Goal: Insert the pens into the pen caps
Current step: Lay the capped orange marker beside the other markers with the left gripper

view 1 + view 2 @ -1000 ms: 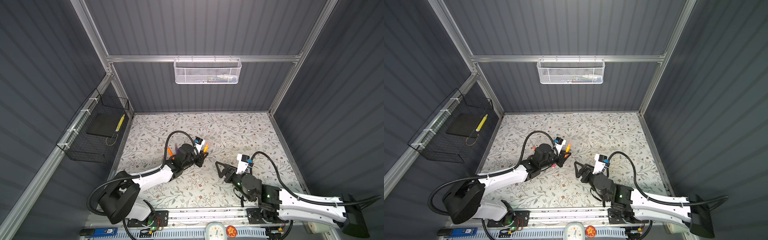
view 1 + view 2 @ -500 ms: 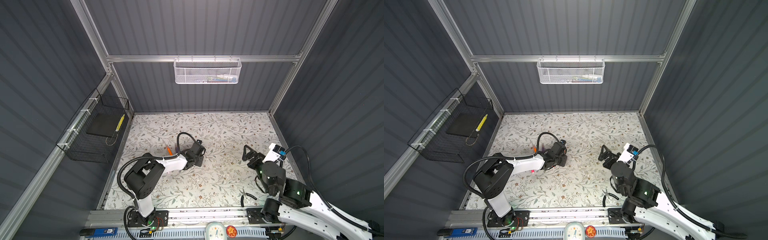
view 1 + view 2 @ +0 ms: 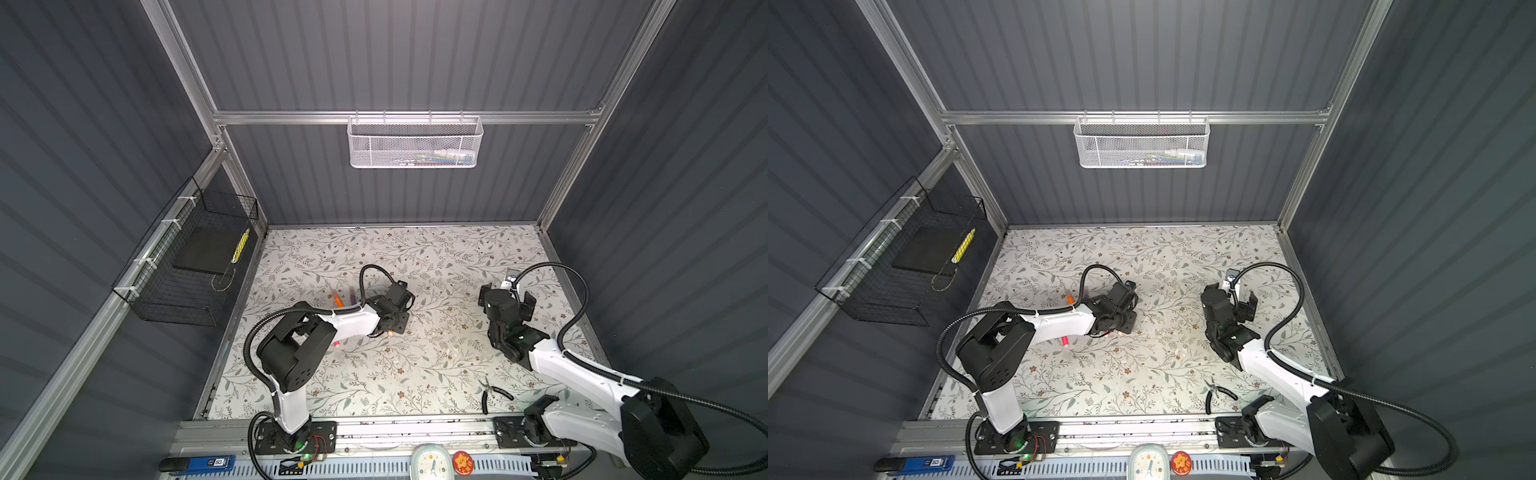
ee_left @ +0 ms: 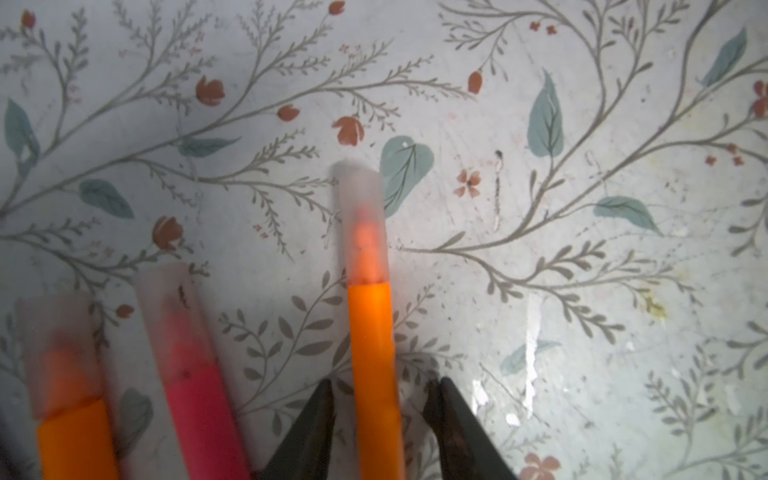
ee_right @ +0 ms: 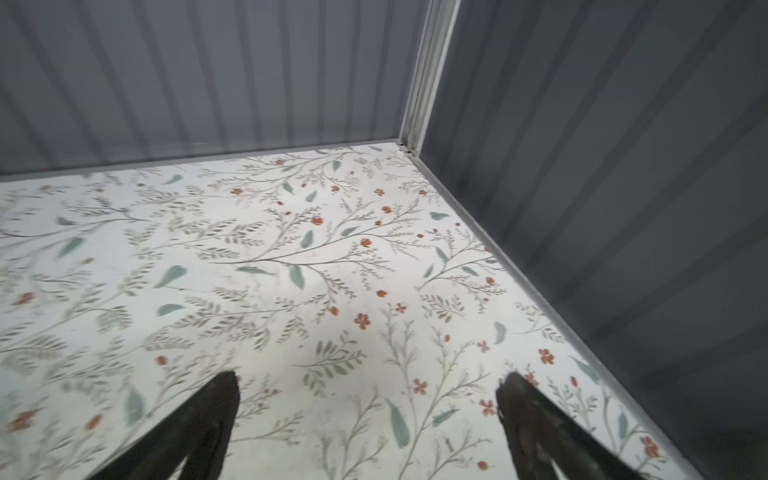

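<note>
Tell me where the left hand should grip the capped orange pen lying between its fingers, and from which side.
Probably the orange pen's barrel, just behind the cap, coming down from above. It lies flat on the mat, and the left hand's open fingers straddle its long sides.

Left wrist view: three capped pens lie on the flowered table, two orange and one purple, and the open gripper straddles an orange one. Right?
One thing is wrong: the left wrist view shows a pink-red pen, not a purple one. The rest holds: the open left gripper straddles an orange pen.
</note>
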Controlling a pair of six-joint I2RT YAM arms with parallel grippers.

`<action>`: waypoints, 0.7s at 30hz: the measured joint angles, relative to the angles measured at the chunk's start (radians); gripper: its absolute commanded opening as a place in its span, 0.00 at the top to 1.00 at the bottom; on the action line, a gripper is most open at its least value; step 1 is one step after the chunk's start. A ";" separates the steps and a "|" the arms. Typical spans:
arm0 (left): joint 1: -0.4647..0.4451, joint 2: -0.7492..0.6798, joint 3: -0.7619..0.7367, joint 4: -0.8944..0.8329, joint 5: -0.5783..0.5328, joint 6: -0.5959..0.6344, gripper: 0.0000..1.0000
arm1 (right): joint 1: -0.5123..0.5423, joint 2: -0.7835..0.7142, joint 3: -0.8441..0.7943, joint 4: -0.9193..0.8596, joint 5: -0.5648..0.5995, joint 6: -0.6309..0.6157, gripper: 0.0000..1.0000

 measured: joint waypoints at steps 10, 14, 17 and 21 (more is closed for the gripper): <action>-0.004 -0.446 -0.238 0.159 -0.160 0.034 0.01 | -0.205 0.201 -0.081 0.355 -0.086 -0.162 0.01; -0.002 -0.635 -0.418 0.351 -0.444 0.080 0.00 | -0.231 0.263 -0.097 0.481 -0.195 -0.234 0.01; 0.031 -0.644 -0.530 0.477 -0.616 0.151 0.01 | -0.281 0.291 -0.100 0.539 -0.288 -0.246 0.01; 0.155 -0.604 -0.575 0.530 -0.737 0.203 0.00 | -0.437 0.266 -0.113 0.563 -0.517 -0.190 0.01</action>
